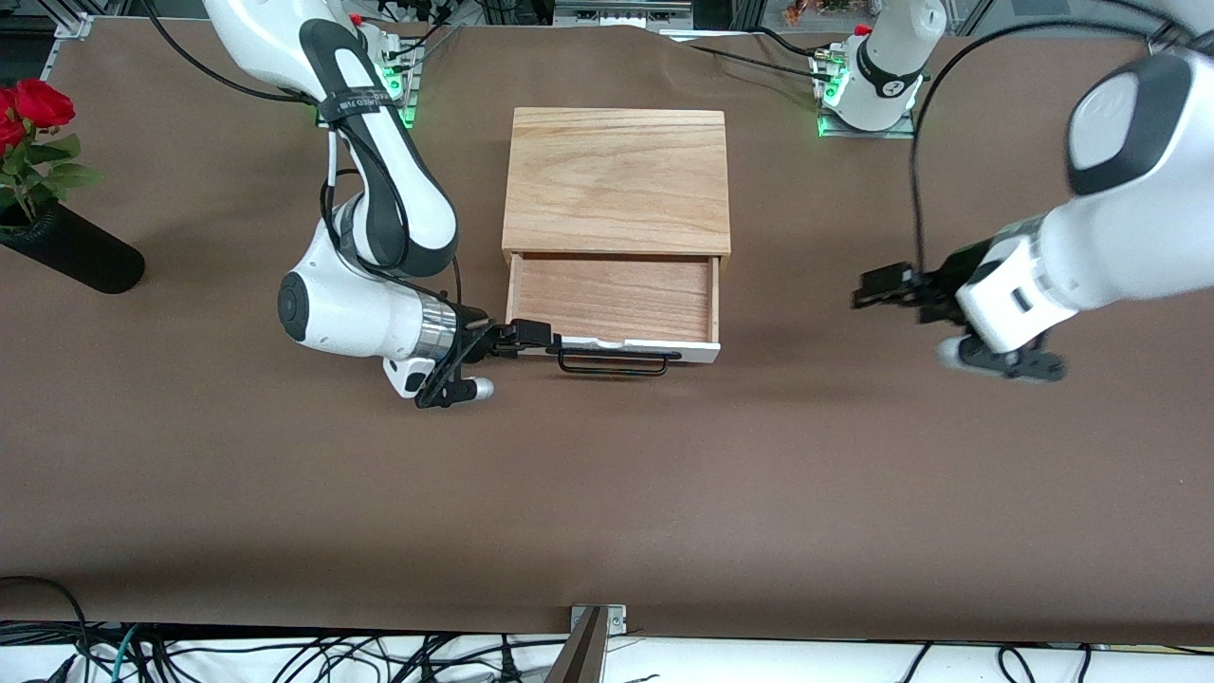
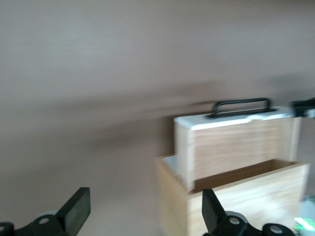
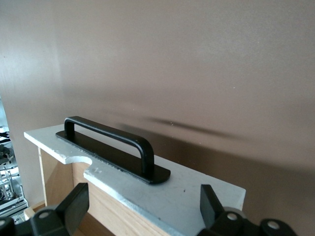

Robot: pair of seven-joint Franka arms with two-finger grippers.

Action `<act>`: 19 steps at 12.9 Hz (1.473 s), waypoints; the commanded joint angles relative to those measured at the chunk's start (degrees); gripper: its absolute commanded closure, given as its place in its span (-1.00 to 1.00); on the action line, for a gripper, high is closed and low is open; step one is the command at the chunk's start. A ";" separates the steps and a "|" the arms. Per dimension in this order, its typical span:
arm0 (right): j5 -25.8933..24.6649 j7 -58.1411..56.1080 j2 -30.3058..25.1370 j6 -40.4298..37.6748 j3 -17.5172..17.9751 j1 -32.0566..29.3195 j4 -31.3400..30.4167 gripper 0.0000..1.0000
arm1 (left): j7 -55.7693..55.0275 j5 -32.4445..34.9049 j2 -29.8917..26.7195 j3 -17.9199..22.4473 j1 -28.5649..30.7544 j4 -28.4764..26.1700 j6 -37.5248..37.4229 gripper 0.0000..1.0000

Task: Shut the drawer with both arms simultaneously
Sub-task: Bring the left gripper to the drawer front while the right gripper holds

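The drawer [image 1: 616,299] stands pulled out of its wooden casing [image 1: 616,180] toward the front camera. Its white front panel [image 1: 697,351] carries a black wire handle [image 1: 616,362]. My right gripper [image 1: 533,334] is open at the panel's end toward the right arm's end of the table. In the right wrist view [image 3: 142,206] its fingers straddle the white panel [image 3: 197,194] beside the handle [image 3: 108,140]. My left gripper [image 1: 868,289] is open and empty over the bare table toward the left arm's end, well apart from the drawer. The left wrist view [image 2: 145,211] shows the drawer [image 2: 231,142] and handle [image 2: 241,105] farther off.
A black vase [image 1: 71,251] with red roses [image 1: 33,104] lies at the right arm's end of the table. Brown cloth [image 1: 607,493] covers the table. Cables [image 1: 285,659] lie along the table edge nearest the front camera.
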 commanded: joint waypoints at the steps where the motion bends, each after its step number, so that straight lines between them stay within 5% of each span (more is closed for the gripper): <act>1: 3.40 -1.81 0.69 0.23 -0.03 -0.52 0.06 -1.00 | -0.24 -6.01 7.09 -0.08 -4.83 0.97 7.90 -1.00; 5: 6.84 -5.51 2.45 0.23 -0.12 -0.69 -0.03 -1.00 | -0.50 -15.49 16.07 -0.08 -11.95 0.80 17.33 -1.00; 9: 7.72 -5.68 3.59 0.93 -0.12 -0.61 0.06 -1.00 | -0.24 -15.78 18.37 -0.08 -13.64 0.54 20.58 -1.00; 12: 7.72 -5.77 3.51 0.58 -0.12 -0.17 -1.51 -1.00 | -0.06 -15.69 19.16 0.01 -15.13 -3.15 30.05 -1.00; 19: 7.54 -7.35 0.26 0.14 -0.12 0.18 -7.67 -1.00 | 0.64 -15.43 17.93 -0.08 -15.66 -8.16 27.73 -1.00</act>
